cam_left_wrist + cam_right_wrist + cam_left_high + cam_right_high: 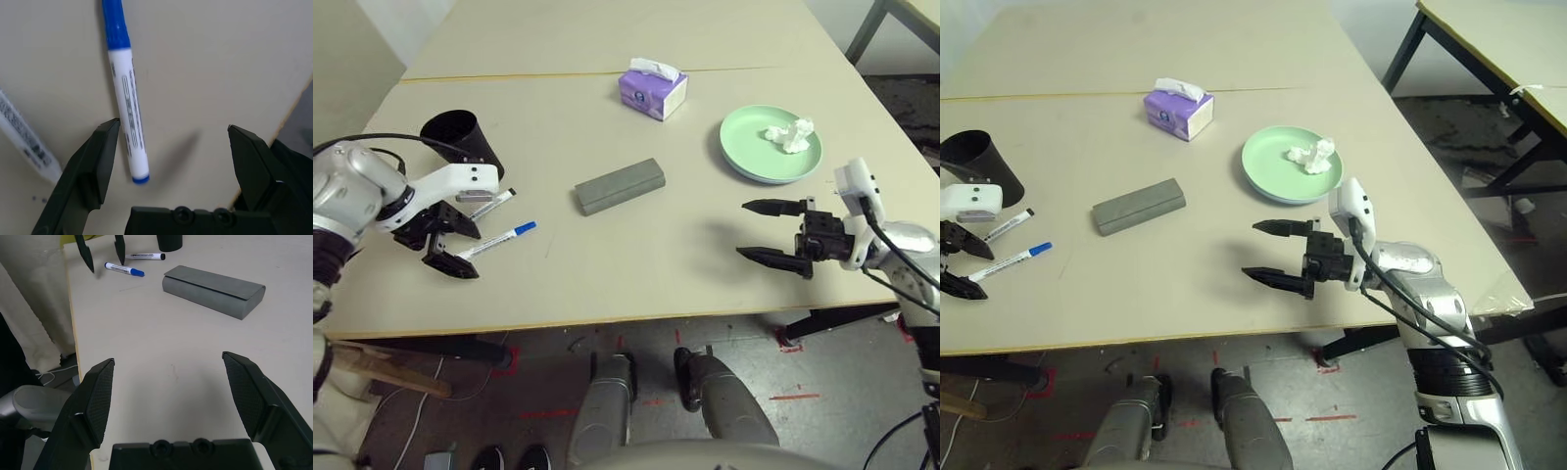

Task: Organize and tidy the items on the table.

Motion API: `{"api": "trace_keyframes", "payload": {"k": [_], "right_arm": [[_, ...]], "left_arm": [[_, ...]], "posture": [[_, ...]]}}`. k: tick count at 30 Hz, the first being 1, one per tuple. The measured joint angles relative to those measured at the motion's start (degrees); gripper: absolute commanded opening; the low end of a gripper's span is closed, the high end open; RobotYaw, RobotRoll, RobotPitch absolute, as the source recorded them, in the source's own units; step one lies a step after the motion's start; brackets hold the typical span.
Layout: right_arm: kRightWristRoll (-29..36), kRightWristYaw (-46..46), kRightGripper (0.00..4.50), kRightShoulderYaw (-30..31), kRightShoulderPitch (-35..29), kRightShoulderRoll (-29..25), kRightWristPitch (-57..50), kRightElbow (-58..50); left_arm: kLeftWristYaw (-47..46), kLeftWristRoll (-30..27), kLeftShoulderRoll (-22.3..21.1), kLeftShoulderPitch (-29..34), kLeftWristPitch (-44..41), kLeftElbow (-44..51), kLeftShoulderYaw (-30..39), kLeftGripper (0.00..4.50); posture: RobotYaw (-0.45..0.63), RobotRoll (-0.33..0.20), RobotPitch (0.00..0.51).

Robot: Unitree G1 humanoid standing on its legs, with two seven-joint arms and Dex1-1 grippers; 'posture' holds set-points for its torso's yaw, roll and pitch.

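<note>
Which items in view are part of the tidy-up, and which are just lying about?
Part of the job:
- blue-capped marker
- black-capped marker
- glasses case
- black cup
- green plate
- crumpled tissue

Just there:
- purple tissue box

grey floor (803,377) with red tape marks (794,397)

And here the left wrist view loses the tip of the blue cap on the marker (128,110) past its edge, with the black-capped marker (24,139) cut off too, its cap out of frame! Over in the right wrist view, the black cup (169,241) is chopped by the edge, and in the left eye view the print on both markers is too small to read.
</note>
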State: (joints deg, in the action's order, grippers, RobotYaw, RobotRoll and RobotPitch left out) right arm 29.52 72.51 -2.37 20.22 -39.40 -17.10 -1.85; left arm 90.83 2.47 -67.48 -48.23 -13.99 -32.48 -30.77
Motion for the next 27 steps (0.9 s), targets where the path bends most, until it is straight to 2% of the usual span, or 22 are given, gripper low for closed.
{"api": "trace_keyframes", "payload": {"k": [13, 21, 24, 27], "right_arm": [[-0.1, 0.1, 4.5, 0.2, 1.0, -0.2, -0.7, -0.5], [-0.1, -0.3, 4.5, 0.2, 1.0, -0.2, -0.9, -1.7], [-0.1, -0.4, 4.5, 0.2, 1.0, -0.2, -1.0, -1.9], [-0.1, -0.5, 4.5, 0.2, 1.0, -0.2, -1.0, -2.0]], "left_arm": [[-2.6, 6.3, 4.9, 0.7, 4.8, -4.3, 5.4, 4.47], [-2.9, 8.4, 6.2, 0.7, 5.9, -5.7, 7.1, 4.47], [-2.5, 8.5, 6.9, 0.7, 5.2, -6.3, 7.8, 3.83], [-2.3, 8.8, 7.3, 0.4, 4.7, -6.9, 8.5, 2.85]], "posture": [[-0.1, 0.0, 0.194], [-0.1, 0.0, 0.187], [-0.1, 0.0, 0.186], [-0.1, 0.0, 0.187]]}}
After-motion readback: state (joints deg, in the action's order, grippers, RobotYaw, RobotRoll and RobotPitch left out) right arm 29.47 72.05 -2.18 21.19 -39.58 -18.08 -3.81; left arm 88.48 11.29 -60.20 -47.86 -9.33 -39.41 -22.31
